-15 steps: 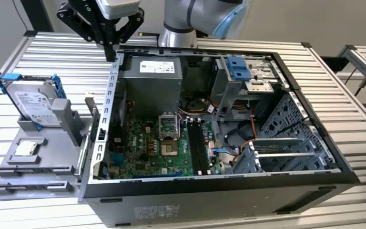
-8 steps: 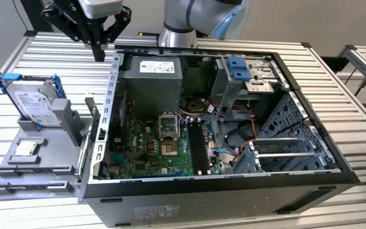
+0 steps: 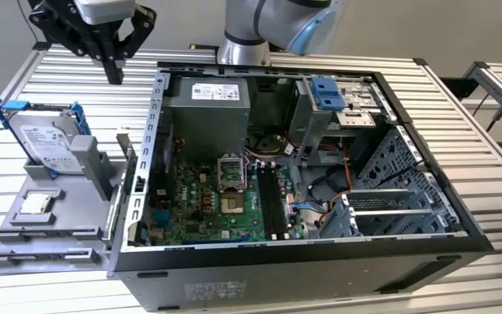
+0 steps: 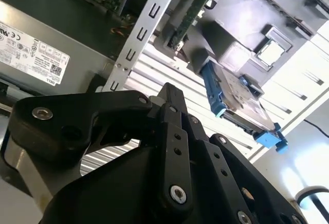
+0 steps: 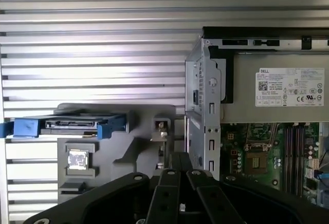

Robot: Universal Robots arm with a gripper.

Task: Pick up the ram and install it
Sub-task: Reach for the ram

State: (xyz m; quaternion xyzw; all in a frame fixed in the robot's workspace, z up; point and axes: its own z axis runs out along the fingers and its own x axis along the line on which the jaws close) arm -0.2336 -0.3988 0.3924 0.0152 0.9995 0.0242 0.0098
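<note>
Pincer (image 3: 113, 78) closed and empty, ram (image 4: 186, 19) upright in grey holder (image 3: 55, 230), apart below it

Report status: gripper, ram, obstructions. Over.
Gripper shut, empty, above table beside case. Ram on edge in gray holder, untouched. Hard drive stands in same holder, apart from ram.

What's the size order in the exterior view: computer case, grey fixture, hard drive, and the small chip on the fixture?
Largest to smallest:
1. computer case
2. grey fixture
3. hard drive, standing in the fixture
4. small chip
No pair looks close enough in size to doubt.
</note>
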